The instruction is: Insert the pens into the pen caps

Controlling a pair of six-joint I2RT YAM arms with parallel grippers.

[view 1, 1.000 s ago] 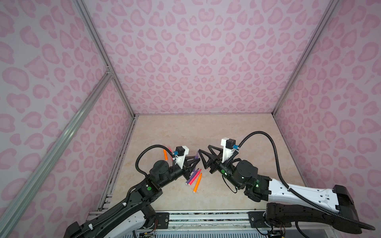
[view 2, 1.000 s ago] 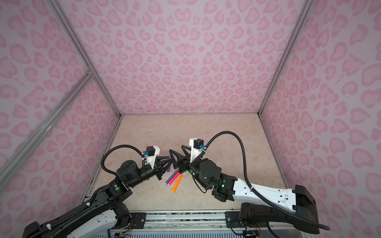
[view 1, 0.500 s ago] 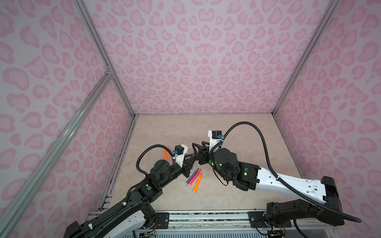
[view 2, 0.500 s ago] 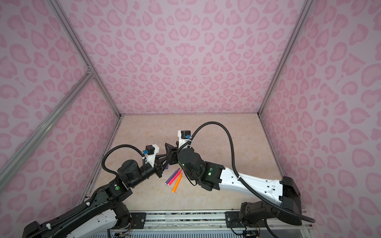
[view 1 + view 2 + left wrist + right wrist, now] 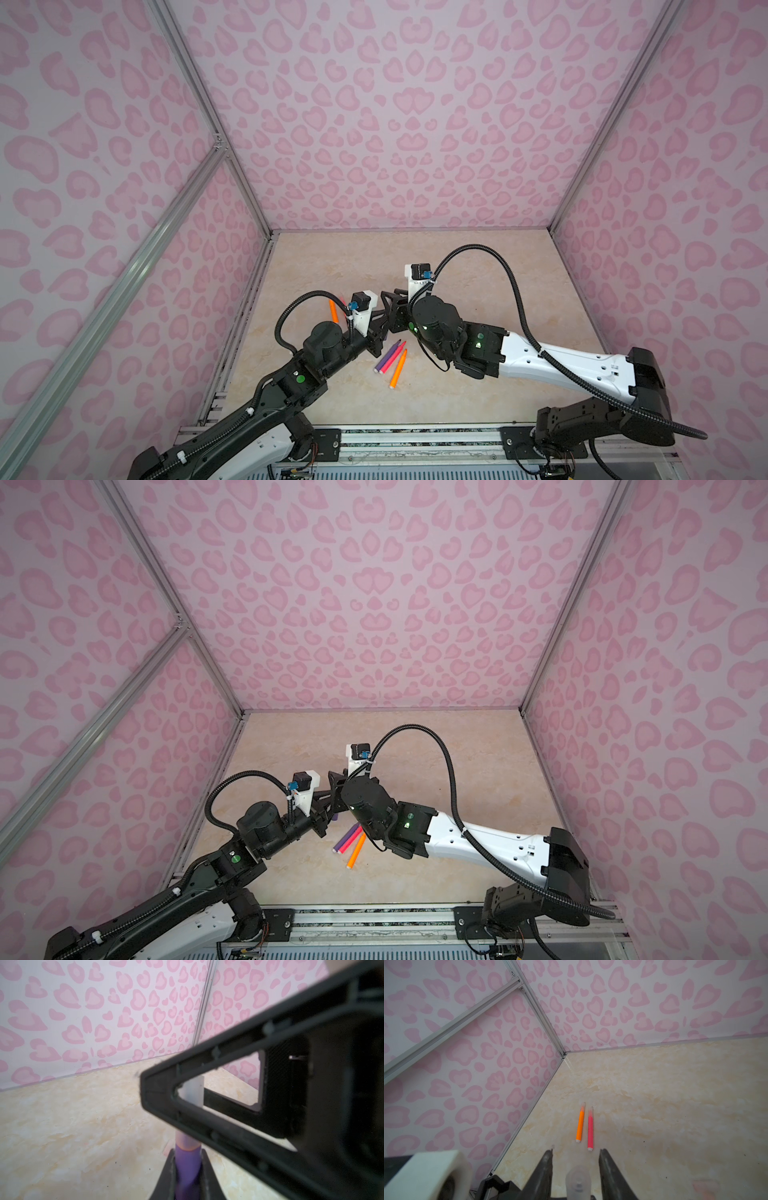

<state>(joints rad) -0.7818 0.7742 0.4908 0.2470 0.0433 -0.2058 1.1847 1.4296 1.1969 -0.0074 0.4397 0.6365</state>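
My left gripper (image 5: 188, 1169) is shut on a purple pen (image 5: 188, 1159) that points away from it. A translucent pen cap (image 5: 192, 1093) sits over the pen's tip. My right gripper (image 5: 576, 1150) meets it end-on, and its fingers (image 5: 207, 1126) stand on either side of the cap (image 5: 578, 1180) with a gap on each side, so it is open. In both top views the two grippers (image 5: 384, 324) (image 5: 332, 802) meet above the table's left middle. A purple pen (image 5: 386, 356), a pink pen (image 5: 394, 360) and an orange pen (image 5: 398, 369) lie just in front of them.
An orange pen (image 5: 580, 1125) and a pink pen (image 5: 590, 1129), each with a clear cap on its tip, lie side by side near the left wall (image 5: 488, 1084). The orange one also shows in a top view (image 5: 333, 311). The beige table (image 5: 498, 291) is walled on three sides.
My right arm has swung left to meet the left gripper, and its jaws have narrowed around the cap. The left arm and its purple pen have held still.
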